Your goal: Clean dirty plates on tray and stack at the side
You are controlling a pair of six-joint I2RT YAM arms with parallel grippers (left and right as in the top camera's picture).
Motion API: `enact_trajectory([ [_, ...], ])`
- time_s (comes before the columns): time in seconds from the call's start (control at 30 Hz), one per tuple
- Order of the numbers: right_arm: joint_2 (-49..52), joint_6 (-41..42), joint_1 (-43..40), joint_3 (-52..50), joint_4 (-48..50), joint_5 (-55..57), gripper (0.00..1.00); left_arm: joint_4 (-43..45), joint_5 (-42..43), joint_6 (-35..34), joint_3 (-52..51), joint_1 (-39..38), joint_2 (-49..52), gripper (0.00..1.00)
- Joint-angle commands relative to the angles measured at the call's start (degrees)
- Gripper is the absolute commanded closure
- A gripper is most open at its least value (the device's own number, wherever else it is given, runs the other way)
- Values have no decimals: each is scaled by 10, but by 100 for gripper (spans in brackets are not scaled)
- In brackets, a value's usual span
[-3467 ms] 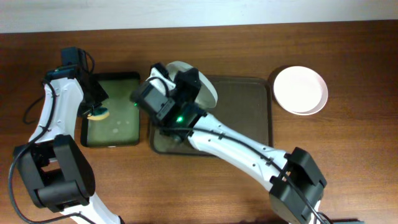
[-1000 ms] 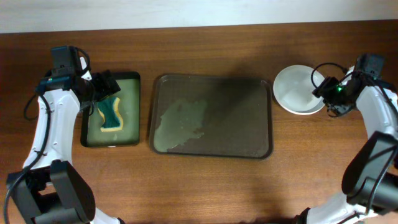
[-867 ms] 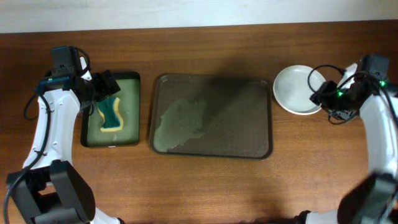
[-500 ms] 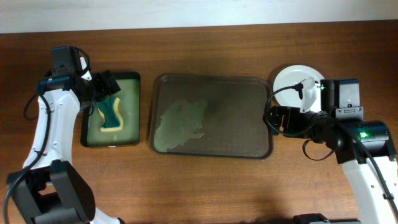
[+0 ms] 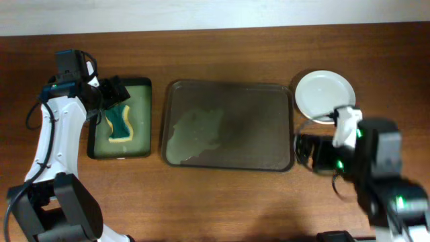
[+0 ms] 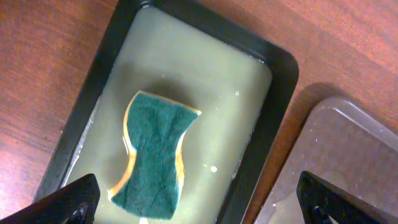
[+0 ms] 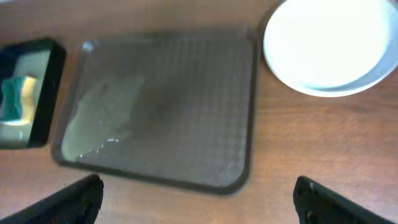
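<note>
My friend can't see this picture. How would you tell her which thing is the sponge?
Find the big dark brown tray in the middle. Left of it in the overhead view sits a smaller black tray of pale greenish liquid, with the sponge lying in it. It alone is green on top with yellow edges and a pinched waist.

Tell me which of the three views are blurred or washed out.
Overhead: the right arm is smeared by motion, while the dark brown rectangular tray is crisp. Left wrist: sharp, the green and yellow sponge well defined. Right wrist: soft all over, the round white plate glaring to featureless white.
</note>
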Motion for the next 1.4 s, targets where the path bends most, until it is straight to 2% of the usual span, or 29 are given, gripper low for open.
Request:
enact_trajectory([
  [0.0, -146, -9, -6, -127, 88, 14, 2, 0, 3, 5, 5, -1, -4, 1],
  [0.2, -373, -38, -6, -374, 307, 14, 2, 0, 3, 5, 5, -1, -4, 1],
  [0.27, -411, -38, -6, -442, 403, 17, 2, 0, 3, 5, 5, -1, -4, 1],
  [0.37, -452, -51, -6, -509, 485, 21, 2, 0, 3, 5, 5, -1, -4, 1],
  [0.53, -471, -54, -6, -564, 565, 23, 2, 0, 3, 5, 5, -1, -4, 1],
  [0.63, -471, -55, -6, -564, 564, 51, 2, 0, 3, 5, 5, -1, -4, 1],
  [0.77, -471, -146, -6, -564, 498, 53, 2, 0, 3, 5, 5, -1, -4, 1],
  [0.9, -471, -147, -6, -564, 495, 104, 2, 0, 3, 5, 5, -1, -4, 1],
  [1.37, -471, -139, -6, -564, 495, 102, 2, 0, 3, 5, 5, -1, -4, 1],
])
